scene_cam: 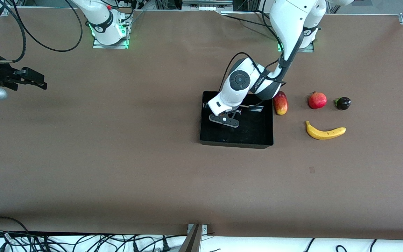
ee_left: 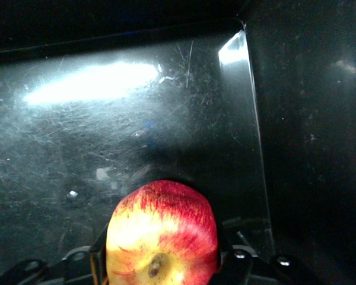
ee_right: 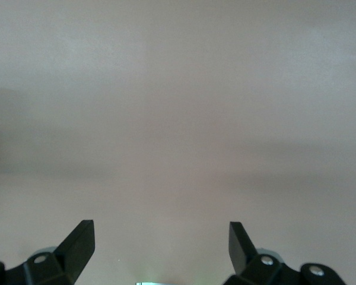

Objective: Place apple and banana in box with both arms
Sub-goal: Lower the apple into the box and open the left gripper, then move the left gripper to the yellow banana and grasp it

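My left gripper (scene_cam: 236, 112) reaches down into the black box (scene_cam: 236, 142) at mid-table. In the left wrist view it (ee_left: 160, 258) is opening around the red and yellow apple (ee_left: 163, 234), a finger on each side, with the box's glossy floor (ee_left: 107, 136) close below. The arm hides the apple in the front view. The yellow banana (scene_cam: 325, 132) lies on the table toward the left arm's end, apart from the box. My right gripper (scene_cam: 35, 79) waits open and empty above the bare table at the right arm's end, and it is also seen in its wrist view (ee_right: 160, 237).
A red and yellow mango (scene_cam: 280, 103) lies right beside the box wall. A red pomegranate (scene_cam: 317, 100) and a small dark fruit (scene_cam: 343, 103) sit farther from the front camera than the banana. Cables hang along the table's near edge.
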{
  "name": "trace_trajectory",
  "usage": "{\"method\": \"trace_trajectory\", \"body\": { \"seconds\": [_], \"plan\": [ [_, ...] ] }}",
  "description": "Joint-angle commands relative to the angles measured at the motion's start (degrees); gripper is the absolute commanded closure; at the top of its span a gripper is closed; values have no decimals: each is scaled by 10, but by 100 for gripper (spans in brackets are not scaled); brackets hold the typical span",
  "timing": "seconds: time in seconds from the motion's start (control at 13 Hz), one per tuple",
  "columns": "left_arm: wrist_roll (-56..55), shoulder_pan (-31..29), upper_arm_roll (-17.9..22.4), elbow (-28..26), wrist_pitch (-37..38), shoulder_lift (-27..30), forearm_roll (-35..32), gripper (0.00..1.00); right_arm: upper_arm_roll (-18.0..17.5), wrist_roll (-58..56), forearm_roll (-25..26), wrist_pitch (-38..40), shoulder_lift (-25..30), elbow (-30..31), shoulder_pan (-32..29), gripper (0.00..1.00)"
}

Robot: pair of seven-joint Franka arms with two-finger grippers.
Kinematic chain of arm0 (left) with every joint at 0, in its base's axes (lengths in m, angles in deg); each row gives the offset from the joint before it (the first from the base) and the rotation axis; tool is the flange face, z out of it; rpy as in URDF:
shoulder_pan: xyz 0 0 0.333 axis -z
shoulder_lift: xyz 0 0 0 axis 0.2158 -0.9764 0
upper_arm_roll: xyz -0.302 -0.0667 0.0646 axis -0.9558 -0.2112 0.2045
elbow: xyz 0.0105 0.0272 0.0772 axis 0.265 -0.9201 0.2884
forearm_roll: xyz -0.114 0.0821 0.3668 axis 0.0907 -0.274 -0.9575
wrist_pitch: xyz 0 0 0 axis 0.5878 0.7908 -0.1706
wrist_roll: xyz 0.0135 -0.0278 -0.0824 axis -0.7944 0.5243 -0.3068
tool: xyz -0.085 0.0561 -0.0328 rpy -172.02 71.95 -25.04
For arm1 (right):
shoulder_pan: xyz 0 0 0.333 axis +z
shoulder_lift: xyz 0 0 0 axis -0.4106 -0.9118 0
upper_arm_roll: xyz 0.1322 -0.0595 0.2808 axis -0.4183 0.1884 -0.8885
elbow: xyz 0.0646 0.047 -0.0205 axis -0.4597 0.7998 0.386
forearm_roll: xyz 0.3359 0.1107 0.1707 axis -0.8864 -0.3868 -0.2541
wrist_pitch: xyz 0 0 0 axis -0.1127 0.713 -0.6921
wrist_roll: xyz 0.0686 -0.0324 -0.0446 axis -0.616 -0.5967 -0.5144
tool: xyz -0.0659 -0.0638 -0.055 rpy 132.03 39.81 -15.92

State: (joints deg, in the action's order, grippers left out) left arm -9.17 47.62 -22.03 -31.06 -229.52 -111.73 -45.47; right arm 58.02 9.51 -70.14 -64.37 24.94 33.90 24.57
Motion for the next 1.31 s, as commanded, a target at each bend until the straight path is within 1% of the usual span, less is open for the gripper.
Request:
{"method": "trace_trajectory", "body": {
  "seconds": [0.0, 0.15, 0.31, 0.46, 0.54, 0.69, 0.85, 0.92, 1.0, 1.23],
  "plan": [
    [2, 8, 8, 9, 5, 4, 16, 0, -7, 5, 1, 10, -3, -11, -8, 0],
    [3, -1, 7, 5, 21, 35, 16, 0, -7, 5, 1, 10, -3, -10, -8, 0],
    [5, -29, 7, 8, 97, 82, 16, 0, -7, 5, 1, 10, -3, -10, -8, 0],
    [13, -74, 3, 7, 172, 134, 15, 0, -7, 6, 1, 10, -3, -11, -8, 0],
    [42, -104, -4, 7, 204, 157, 15, 0, -7, 3, 1, 10, -3, -10, -8, 0],
    [134, -161, -6, 7, 250, 192, 16, 0, -9, 0, 1, 21, -4, -10, -6, 0],
    [249, -219, -6, 8, 284, 205, 17, 0, -13, 4, 1, 60, -8, -10, 10, 0],
    [321, -255, -6, 4, 286, 204, 16, 0, -12, 4, 8, 61, -8, -10, 23, 0],
    [388, -284, -5, -2, 282, 201, 14, 0, -12, 4, 8, 60, -9, -10, 22, 0],
    [529, -360, -1, -26, 232, 173, -2, 0, -9, 4, 8, 56, -9, -10, 20, 0]
  ]
}}
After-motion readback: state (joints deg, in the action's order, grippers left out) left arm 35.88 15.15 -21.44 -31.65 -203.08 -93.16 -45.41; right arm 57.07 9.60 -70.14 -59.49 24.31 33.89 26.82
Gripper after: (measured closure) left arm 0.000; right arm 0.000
